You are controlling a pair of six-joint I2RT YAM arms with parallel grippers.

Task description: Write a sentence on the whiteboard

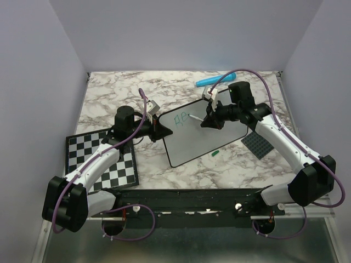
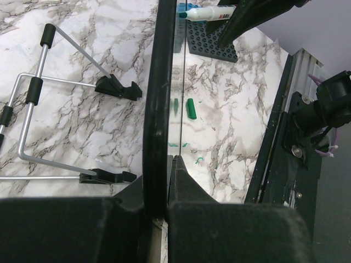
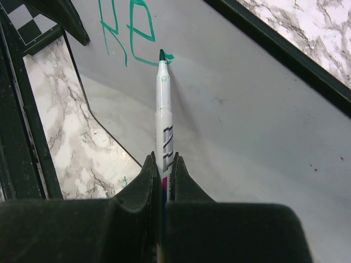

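The whiteboard lies tilted on the marble table, with a thin black rim. My left gripper is shut on the board's left edge; in the left wrist view the black rim runs between my fingers. My right gripper is shut on a white marker with a green tip touching the board. The sentence is only a few green letters near the board's top left, also seen from above. The marker also shows in the left wrist view.
A green marker cap lies on the table by the board's near edge, also in the left wrist view. A checkerboard lies at left, a dark grey studded plate at right, a blue object at the back. A wire stand lies behind the board.
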